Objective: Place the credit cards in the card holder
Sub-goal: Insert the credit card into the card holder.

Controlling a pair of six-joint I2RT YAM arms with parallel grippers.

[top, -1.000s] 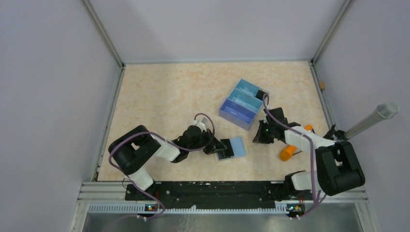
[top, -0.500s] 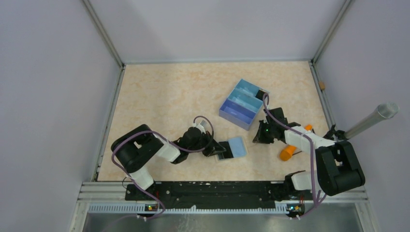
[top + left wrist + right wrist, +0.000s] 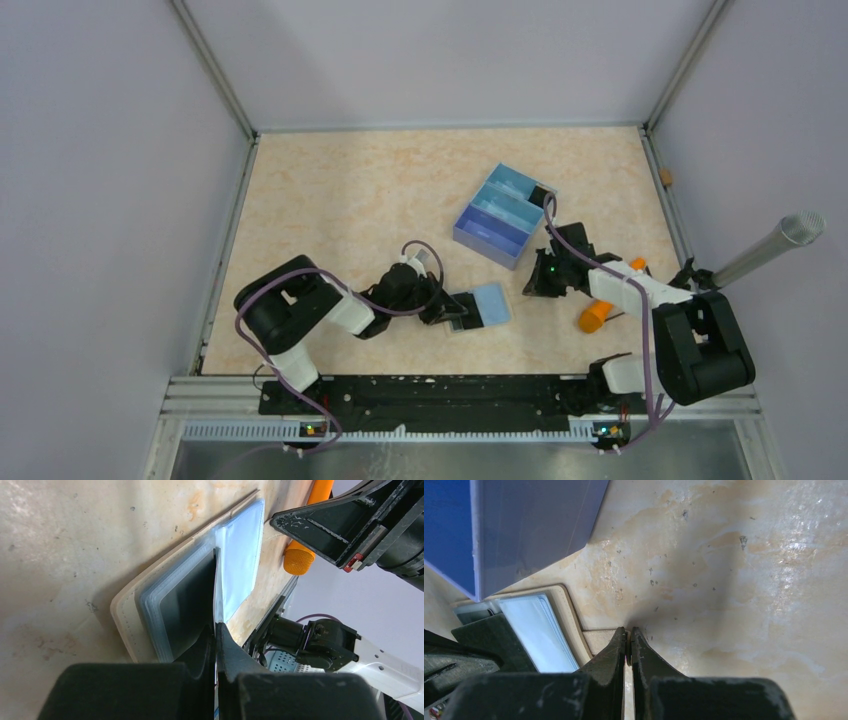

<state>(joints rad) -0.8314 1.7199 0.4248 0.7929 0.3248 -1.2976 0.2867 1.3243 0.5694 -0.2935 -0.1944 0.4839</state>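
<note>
Left wrist view: the left gripper [image 3: 216, 626] pinches a black card [image 3: 240, 555] at the card holder [image 3: 127, 616]. The right gripper [image 3: 629, 631] is closed (just beside the holder); whether it grips anything is unclear.

The pale marbled table [image 3: 350, 210] is carrying a blue tray [image 3: 503, 215] right of centre (three compartments), the open card holder [image 3: 486, 304] lying at lower centre, and an orange cylinder [image 3: 594, 317] sitting at lower right.
</note>
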